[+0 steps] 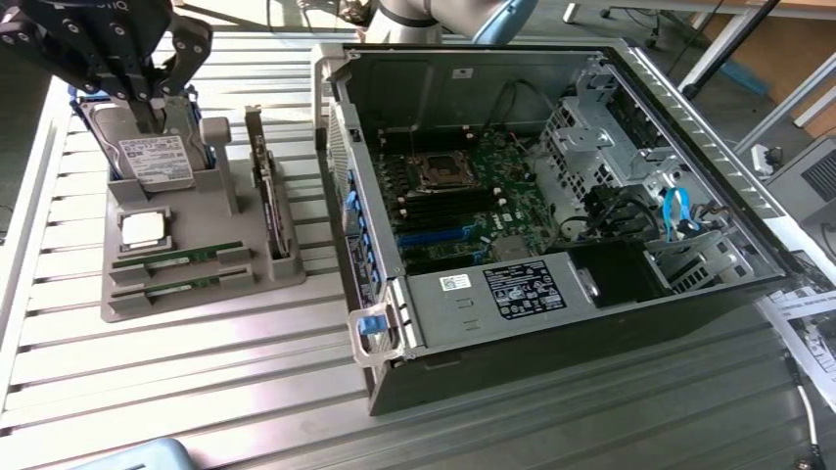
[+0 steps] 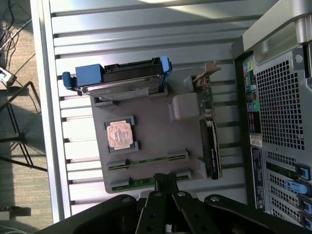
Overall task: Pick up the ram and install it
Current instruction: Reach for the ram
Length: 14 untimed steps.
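Black gripper [image 1: 147, 113], fingers pressed together, empty, hangs over the grey plastic tray [image 1: 199, 231]. Thin green ram stick [image 1: 176, 257]: probably light, stiff, fragile; grip its long edges.

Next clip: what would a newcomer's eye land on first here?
The open computer case on the exterior view's right, its motherboard exposed. On that view's left, a grey holder carries two ram sticks, a hard drive and an upright card, with the shut tool above it.
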Available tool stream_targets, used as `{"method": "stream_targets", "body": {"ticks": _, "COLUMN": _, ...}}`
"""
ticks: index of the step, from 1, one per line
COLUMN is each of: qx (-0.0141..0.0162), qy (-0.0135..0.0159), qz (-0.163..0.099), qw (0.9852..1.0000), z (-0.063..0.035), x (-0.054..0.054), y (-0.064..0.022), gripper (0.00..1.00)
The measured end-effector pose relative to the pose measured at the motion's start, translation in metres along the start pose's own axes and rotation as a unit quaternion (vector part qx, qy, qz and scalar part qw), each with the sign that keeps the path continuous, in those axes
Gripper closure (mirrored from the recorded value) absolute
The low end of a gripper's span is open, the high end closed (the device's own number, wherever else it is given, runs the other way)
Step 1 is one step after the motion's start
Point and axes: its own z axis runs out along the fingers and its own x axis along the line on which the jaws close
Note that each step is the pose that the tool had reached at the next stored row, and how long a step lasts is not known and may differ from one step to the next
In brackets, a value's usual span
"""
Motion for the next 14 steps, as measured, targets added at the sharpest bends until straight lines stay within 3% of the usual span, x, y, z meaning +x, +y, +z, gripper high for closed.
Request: {"method": "stream_targets", "body": {"ticks": 14, "qx": 0.0000, "qy": 0.0000, "qz": 0.000, "qw": 1.0000, "z": -0.0002, "x": -0.0005, "y": -0.0049, "gripper": 0.89}}
